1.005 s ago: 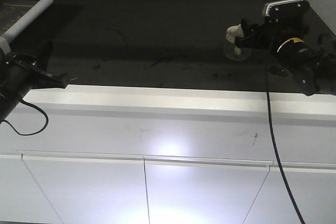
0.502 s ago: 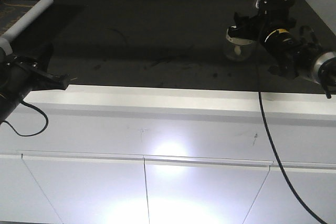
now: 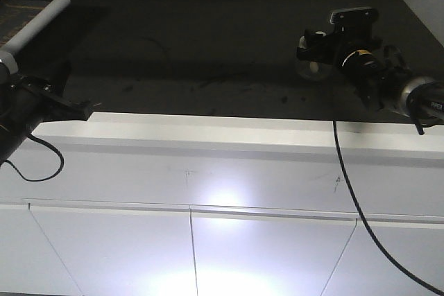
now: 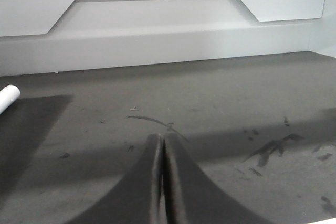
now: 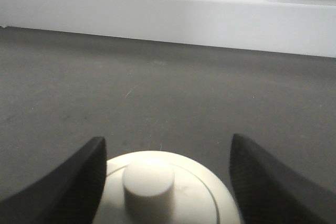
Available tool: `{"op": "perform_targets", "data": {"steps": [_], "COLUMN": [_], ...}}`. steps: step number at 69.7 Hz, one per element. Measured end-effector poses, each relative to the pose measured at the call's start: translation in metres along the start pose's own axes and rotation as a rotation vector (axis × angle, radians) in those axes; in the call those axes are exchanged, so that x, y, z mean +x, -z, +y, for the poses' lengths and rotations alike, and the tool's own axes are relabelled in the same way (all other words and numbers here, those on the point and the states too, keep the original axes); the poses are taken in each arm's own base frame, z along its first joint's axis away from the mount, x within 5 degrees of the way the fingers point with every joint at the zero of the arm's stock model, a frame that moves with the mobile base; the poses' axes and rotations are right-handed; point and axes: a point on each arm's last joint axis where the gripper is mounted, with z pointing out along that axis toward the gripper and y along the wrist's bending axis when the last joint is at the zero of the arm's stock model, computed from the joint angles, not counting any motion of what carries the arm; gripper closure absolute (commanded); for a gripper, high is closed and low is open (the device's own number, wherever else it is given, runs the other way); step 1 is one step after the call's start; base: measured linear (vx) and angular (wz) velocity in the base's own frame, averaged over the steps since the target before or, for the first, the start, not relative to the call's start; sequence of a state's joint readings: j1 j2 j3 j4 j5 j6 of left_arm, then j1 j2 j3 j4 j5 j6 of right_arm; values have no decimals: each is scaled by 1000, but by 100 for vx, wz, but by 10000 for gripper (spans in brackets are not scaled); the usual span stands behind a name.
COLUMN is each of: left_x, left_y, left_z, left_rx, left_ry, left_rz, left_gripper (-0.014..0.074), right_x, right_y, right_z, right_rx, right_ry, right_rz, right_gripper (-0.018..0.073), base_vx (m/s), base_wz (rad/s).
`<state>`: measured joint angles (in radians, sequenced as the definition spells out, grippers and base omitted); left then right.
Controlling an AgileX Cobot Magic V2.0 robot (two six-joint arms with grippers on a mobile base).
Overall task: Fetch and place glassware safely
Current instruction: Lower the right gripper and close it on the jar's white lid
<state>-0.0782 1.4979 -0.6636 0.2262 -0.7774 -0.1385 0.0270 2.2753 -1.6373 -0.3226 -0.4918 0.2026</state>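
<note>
The glassware (image 3: 309, 67) is a small clear jar with a cream-white knobbed lid (image 5: 164, 192). It stands on the dark countertop (image 3: 208, 39) at the right. My right gripper (image 3: 310, 46) is open and straddles the lid. In the right wrist view the gripper (image 5: 167, 139) has its left finger (image 5: 79, 182) close against the lid's rim, while the right finger (image 5: 262, 182) stands a little apart from it. My left gripper (image 3: 80, 107) hangs at the counter's front left edge. Seen from the left wrist, the left gripper (image 4: 161, 139) is shut on nothing.
A grey cylindrical rod (image 3: 35, 24) lies at the far left of the counter, and its white end (image 4: 8, 97) shows in the left wrist view. A white back wall (image 4: 168, 30) bounds the rear. White cabinet fronts (image 3: 208, 240) sit below. A black cable (image 3: 354, 192) hangs from the right arm.
The right arm has swung and lowered, and its open fingers now lie level on either side of the jar's lid. The jar and the left arm have stayed put.
</note>
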Motion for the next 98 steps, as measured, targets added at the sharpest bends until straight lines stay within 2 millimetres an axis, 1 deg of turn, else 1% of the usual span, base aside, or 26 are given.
{"op": "perform_targets", "data": {"steps": [8,12,13,19,20,21,42,51,58,66,70,78,87,96,98], "left_x": [0,0,0,0,0,0,0,0,0,0,0,0,0,0,0], "left_y": [0,0,0,0,0,0,0,0,0,0,0,0,0,0,0], "left_z": [0,0,0,0,0,0,0,0,0,0,0,0,0,0,0], "left_rx": [0,0,0,0,0,0,0,0,0,0,0,0,0,0,0], "left_ry": [0,0,0,0,0,0,0,0,0,0,0,0,0,0,0], "left_rz": [0,0,0,0,0,0,0,0,0,0,0,0,0,0,0], "left_gripper": [603,603,603,603,603,603,603,603,603,603,603,603,603,603,603], "right_x": [0,0,0,0,0,0,0,-5,-12,-28,-36,-52,-67,-70,-68], "right_y": [0,0,0,0,0,0,0,2,5,10,13,21,36,60,66], "right_z": [0,0,0,1,1,1,1,0,-1,-3,-1,3,17,30,32], "right_rx": [0,0,0,-1,-1,-1,-1,7,14,29,32,39,13,-11,-14], "right_ry": [-2,-2,-2,-2,-2,-2,1,3,6,11,14,20,24,7,-1], "right_rz": [-1,-1,-1,0,1,1,3,23,30,47,62,91,82,107,121], "right_gripper": [268,360,371,529,566,574,567,567,567,567,567,566,566,564,564], "base_vx": [0,0,0,0,0,0,0,0,0,0,0,0,0,0,0], "base_wz": [0,0,0,0,0,0,0,0,0,0,0,0,0,0,0]}}
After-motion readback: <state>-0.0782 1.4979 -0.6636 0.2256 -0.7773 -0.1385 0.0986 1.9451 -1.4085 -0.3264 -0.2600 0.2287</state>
